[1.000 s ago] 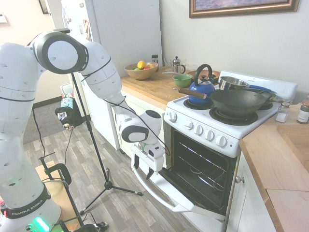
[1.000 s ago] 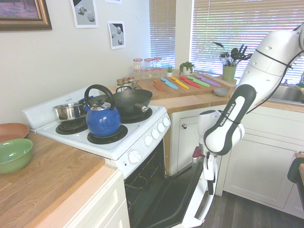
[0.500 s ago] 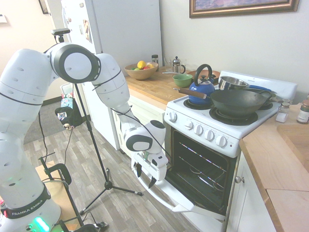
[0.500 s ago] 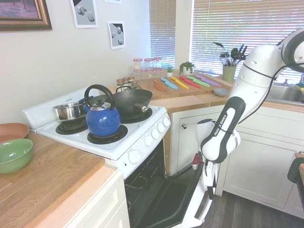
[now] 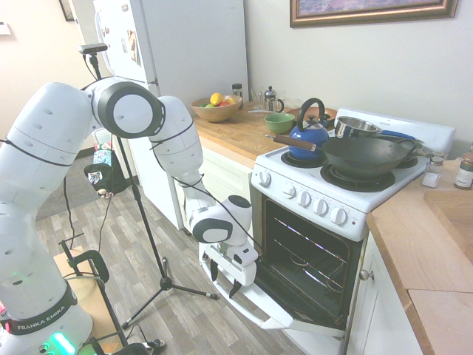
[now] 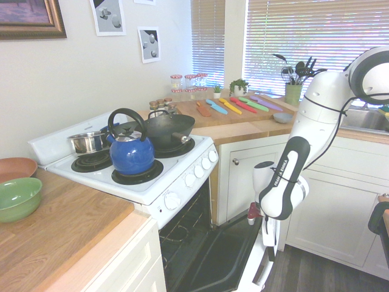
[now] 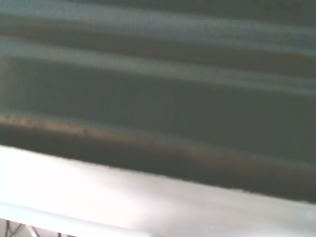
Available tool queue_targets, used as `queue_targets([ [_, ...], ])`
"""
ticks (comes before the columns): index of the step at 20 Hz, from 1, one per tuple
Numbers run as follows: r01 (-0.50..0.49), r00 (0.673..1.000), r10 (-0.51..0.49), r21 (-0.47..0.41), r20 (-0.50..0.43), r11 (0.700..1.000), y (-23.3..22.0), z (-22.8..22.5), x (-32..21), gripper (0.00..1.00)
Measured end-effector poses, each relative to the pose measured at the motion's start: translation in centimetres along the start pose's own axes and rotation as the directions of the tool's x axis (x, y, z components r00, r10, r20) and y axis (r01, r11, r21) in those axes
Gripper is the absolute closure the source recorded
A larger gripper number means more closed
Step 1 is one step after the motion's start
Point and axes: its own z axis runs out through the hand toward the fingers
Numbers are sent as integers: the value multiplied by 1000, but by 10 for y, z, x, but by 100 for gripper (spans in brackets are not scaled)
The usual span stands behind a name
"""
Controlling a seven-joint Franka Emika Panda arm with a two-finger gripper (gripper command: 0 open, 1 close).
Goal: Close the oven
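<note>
Blue kettle (image 6: 132, 156) and dark wok (image 5: 362, 157) on coil burners, steel saucepan (image 6: 89, 143) behind, green bowl (image 5: 279, 123) near fruit bowl (image 5: 216, 111)

Daylight glows through the blinds (image 6: 304, 42), and the room around me looks bright, slightly washed out. Both exterior views are fairly sharp; the wrist view is badly blurred.

One kettle (image 5: 309, 136), one wok (image 5: 362, 156), five knobs (image 5: 304, 198).

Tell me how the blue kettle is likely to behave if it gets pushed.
The blue kettle would probably slide rather than roll, as it stands upright on its coil burner. Its smooth, glossy sides look slippery to push. The tall black handle might make it tip if pushed up high.
</note>
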Motion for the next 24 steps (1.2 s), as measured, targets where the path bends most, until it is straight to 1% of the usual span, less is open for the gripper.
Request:
queue_targets([
  [3,2,1000,-2,-4,-12,1000,-6,-3,-2,0],
  [6,4,999,-4,-1,-32,1000,-23,-12,-8,0],
  [11,39,995,-36,30,-98,999,-62,-47,-15,0],
  [14,72,985,-60,68,-163,995,-83,-76,-11,0],
  [18,114,961,-79,122,-264,986,-113,-114,4,0],
  [22,135,948,-83,149,-308,980,-157,-142,16,0],
  [24,135,945,-82,146,-317,980,-168,-148,22,0],
])
